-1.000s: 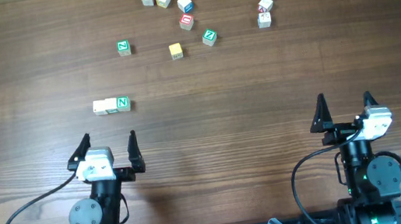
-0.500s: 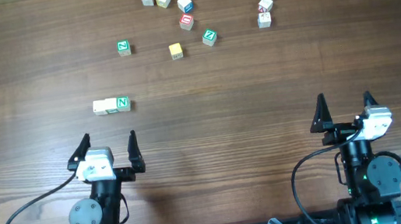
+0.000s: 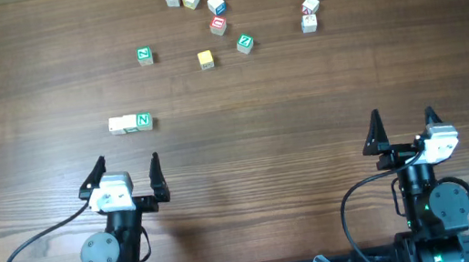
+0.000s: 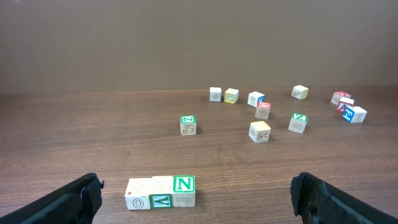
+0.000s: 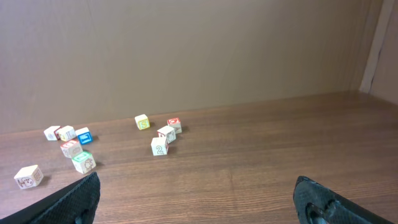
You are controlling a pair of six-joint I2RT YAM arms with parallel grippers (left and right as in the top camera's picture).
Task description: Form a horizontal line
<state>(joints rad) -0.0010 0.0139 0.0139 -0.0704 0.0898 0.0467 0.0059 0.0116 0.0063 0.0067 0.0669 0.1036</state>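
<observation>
Left pincer (image 3: 128, 162): spread wide, empty, at the near edge of the table (image 3: 257, 160). Right pincer (image 3: 402, 118): likewise spread, empty. The horizontal line (image 3: 129, 123) lies just beyond the left pincer, its three cubes touching. Loose cubes (image 3: 219, 25) are scattered farther out.

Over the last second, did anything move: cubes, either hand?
Nothing visibly changed. The left hand and the right hand stay open and empty at the near side of the table. The three-cube row and the scattered cubes lie where they were.
</observation>
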